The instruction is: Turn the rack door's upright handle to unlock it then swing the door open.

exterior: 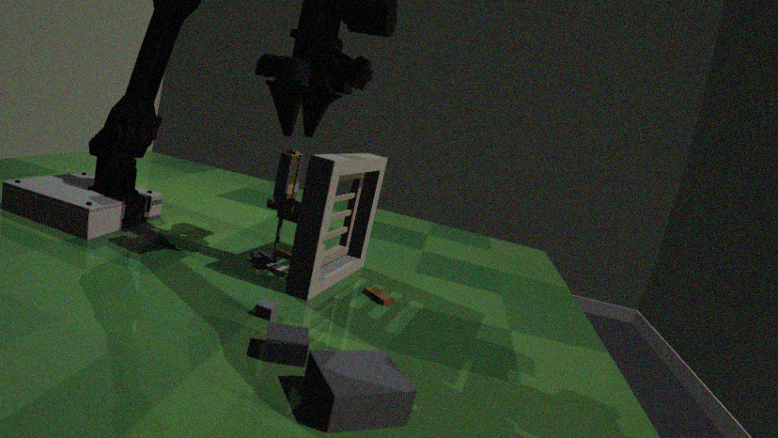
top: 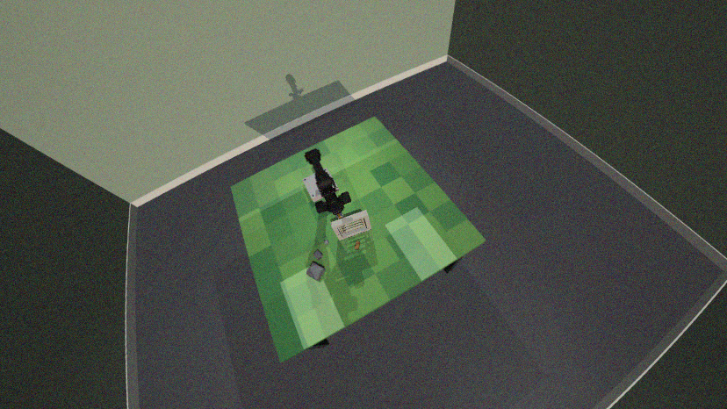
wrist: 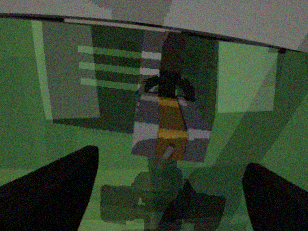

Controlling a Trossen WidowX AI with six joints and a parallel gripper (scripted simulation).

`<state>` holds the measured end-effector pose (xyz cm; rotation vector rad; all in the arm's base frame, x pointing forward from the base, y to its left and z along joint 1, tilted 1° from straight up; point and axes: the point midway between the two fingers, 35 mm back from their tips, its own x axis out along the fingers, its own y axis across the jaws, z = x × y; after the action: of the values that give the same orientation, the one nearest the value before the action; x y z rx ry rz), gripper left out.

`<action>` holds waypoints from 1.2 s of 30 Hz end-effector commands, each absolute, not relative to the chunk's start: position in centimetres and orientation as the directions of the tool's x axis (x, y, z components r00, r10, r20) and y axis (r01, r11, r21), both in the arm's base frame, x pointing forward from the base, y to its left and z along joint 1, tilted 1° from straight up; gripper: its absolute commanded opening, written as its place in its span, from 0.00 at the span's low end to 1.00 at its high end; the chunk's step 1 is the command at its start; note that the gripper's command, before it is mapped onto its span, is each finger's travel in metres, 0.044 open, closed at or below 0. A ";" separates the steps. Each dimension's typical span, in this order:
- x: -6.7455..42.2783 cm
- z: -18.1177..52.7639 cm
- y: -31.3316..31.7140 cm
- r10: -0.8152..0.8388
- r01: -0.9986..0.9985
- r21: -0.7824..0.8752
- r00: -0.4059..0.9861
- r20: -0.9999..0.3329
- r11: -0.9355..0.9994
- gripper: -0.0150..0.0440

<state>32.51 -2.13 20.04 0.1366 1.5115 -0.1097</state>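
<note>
the jaws point down, parted with nothing between them, above the upright handle. the wrist view cuts off both fingers at its edges; the handle shows between and beyond them, grey with a yellow stripe. in the top view the arm covers most of the handle. the pale frame stands on the bench just beside the handle, lower than the jaws. the door's bars show through the frame; how far the door is open, i cannot tell. the exterior view crops the upper arm. the dark bits at the handle's foot are hard to make out.
</note>
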 end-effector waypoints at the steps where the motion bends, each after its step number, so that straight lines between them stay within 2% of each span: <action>1: 32.4 19.9 -2.2 0.019 0.166 0.023 0.024 -1.000 0.986 0.76; 36: 32.7 14.6 -2.1 0.019 0.166 0.023 0.025 -1.000 0.986 0.76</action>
<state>32.73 -2.16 15.02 0.1421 1.5480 -0.1142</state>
